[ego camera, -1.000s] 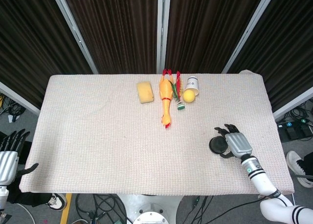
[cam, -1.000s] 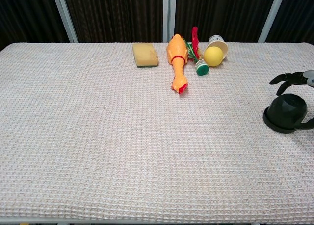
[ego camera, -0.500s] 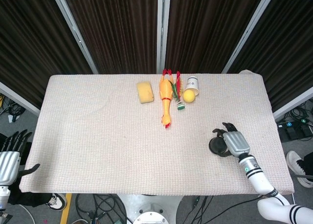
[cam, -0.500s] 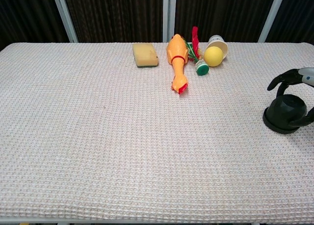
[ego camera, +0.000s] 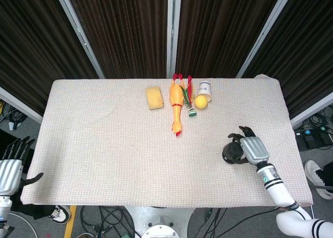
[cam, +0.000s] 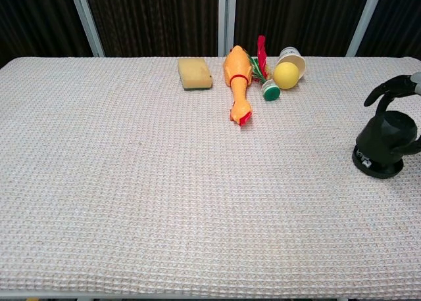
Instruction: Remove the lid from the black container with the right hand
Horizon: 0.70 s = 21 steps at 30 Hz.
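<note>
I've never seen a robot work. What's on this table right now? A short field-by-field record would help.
Surface: table with beige woven cloth
Right hand: fingers curled around the black container
Black container: near the right edge, cup-shaped lid lifting off
Left hand: off the table's left edge, holding nothing
Far edge: yellow sponge, orange rubber chicken, yellow ball at a tipped white cup

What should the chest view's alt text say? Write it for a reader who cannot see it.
At the table's right edge, the right robot hand grips a black container, lifting its lid. Along the far side of the cloth-covered table lie a yellow sponge, rubber chicken and yellow ball.
</note>
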Motion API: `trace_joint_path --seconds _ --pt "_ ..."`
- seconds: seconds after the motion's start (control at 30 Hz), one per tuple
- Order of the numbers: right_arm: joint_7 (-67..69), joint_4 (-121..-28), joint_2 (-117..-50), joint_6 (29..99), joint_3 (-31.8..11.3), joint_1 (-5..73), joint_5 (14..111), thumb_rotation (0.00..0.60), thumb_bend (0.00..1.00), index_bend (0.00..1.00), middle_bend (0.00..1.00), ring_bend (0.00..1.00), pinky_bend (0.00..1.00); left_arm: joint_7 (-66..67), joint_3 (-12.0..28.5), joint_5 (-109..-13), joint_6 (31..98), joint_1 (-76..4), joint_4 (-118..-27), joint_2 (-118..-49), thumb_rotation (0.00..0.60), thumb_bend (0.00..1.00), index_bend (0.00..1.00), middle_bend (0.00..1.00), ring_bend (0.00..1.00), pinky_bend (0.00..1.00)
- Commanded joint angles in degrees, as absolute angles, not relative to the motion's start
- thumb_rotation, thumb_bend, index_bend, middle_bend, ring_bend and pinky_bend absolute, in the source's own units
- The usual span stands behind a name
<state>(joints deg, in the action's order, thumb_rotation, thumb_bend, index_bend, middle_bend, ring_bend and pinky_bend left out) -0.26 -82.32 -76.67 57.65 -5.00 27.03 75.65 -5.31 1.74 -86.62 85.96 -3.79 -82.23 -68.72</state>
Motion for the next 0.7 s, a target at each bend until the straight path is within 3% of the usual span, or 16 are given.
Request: trace_joint_path --seconds 0.03,0.33,0.7 --pt "0.83 -84.69 -74.56 59.89 -5.96 26.45 76.58 0.600 0.06 0.26 0.39 0.00 0.00 -5.21 1.78 -86.59 85.93 -3.84 -82.36 -68.72 0.600 0.11 0.09 0.04 0.00 0.10" --pt "3.89 -82.88 -71.55 62.14 -6.74 23.73 74.02 0.600 0.06 0.26 0.40 0.00 0.00 -4.76 1.89 -86.55 85.78 -4.07 -82.83 -68.66 0.600 0.11 0.09 0.04 0.00 0.10" --pt "8.25 -73.64 -75.47 59.77 -4.94 21.61 72.67 0.600 0.06 0.26 0.40 0.00 0.00 -4.00 1.89 -86.27 85.31 -4.30 -83.30 -68.71 0.600 0.11 0.09 0.04 0.00 0.10"
